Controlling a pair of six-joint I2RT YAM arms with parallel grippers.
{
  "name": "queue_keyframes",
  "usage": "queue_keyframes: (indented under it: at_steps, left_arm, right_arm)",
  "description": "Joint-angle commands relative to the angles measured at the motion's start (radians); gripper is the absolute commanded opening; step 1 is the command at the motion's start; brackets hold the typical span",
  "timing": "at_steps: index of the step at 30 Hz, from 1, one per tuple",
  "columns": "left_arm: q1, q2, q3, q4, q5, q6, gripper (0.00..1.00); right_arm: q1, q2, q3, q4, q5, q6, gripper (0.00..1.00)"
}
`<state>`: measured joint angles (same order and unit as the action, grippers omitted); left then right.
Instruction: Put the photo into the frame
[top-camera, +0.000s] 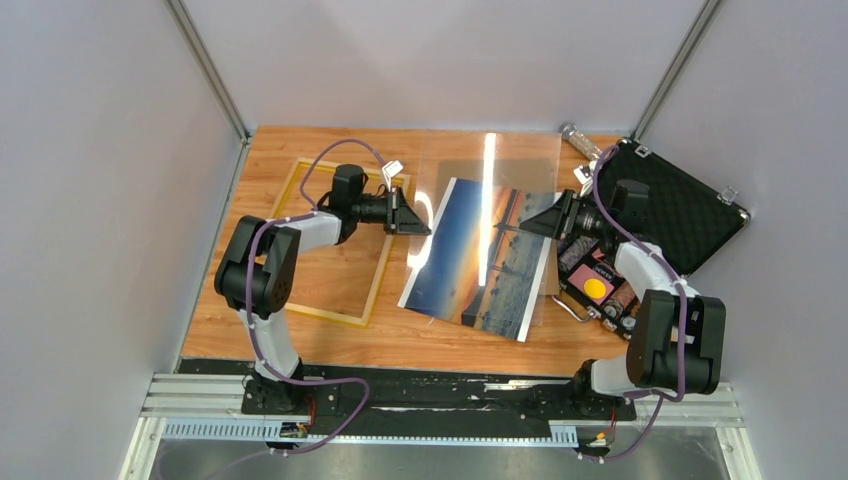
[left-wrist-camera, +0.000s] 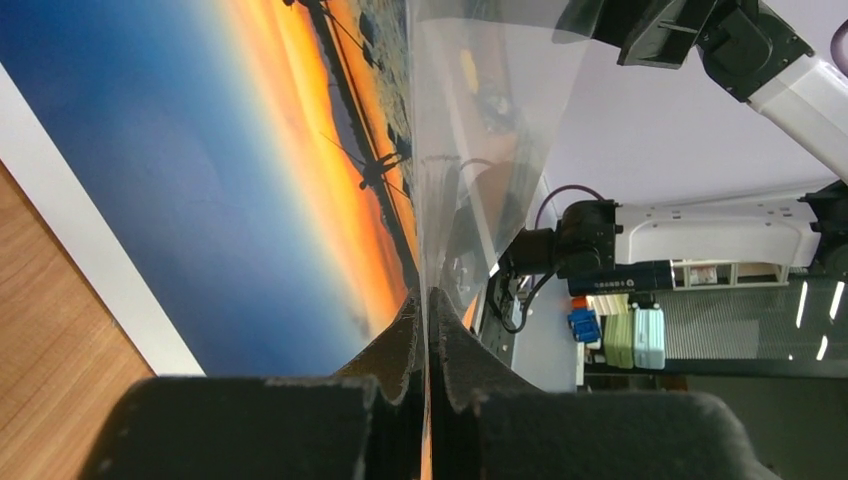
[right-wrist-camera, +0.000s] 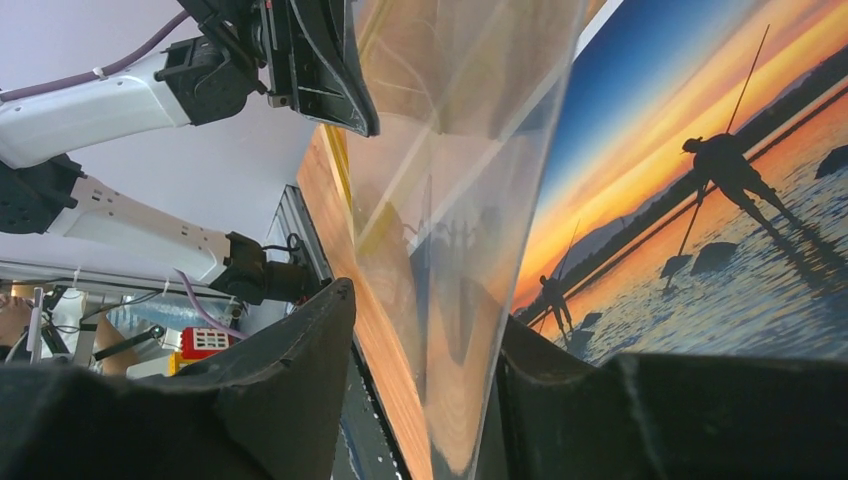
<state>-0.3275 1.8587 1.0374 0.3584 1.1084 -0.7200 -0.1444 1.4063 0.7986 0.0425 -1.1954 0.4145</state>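
L gripper (top-camera: 418, 228) clamped the clear sheet (top-camera: 500, 165) at its left edge. R gripper (top-camera: 528, 226) straddled the right edge, jaws not yet closed, prob. for level two-point support. Photo (top-camera: 470, 270) lay flat at picture centre on worktop (top-camera: 300, 342), and frame (top-camera: 330, 316) lay at left.

White-shelled left arm (top-camera: 305, 230) and right arm (top-camera: 640, 265), bulky black joints, purple cables (top-camera: 345, 143) looping along each.

Setting: robotics lab test cell. Evidence: plain pale partition walls (top-camera: 440, 60) on three sides, joined by metal corner posts (top-camera: 207, 65); wooden tabletop (top-camera: 440, 345); left arm (top-camera: 262, 270) and right arm (top-camera: 670, 330) bolted to an aluminium rail (top-camera: 200, 405) (purple cabling along each); storage boxes (left-wrist-camera: 633, 338) in the room beyond.
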Motion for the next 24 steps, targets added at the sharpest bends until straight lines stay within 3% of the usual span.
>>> queue_keyframes:
  at_steps: [1, 17, 24]
  left_arm:
    - [-0.018, -0.045, 0.030, 0.082, -0.003, -0.051, 0.00]
    - [-0.018, 0.001, -0.021, 0.373, 0.012, -0.292, 0.00]
    - [0.000, 0.006, -0.042, 0.387, -0.003, -0.298, 0.00]
  right_arm:
    - [0.008, -0.015, -0.009, 0.050, -0.013, -0.011, 0.43]
    - [0.016, -0.002, -0.022, 0.033, -0.001, -0.044, 0.41]
    - [0.002, -0.006, -0.013, 0.024, -0.008, -0.050, 0.27]
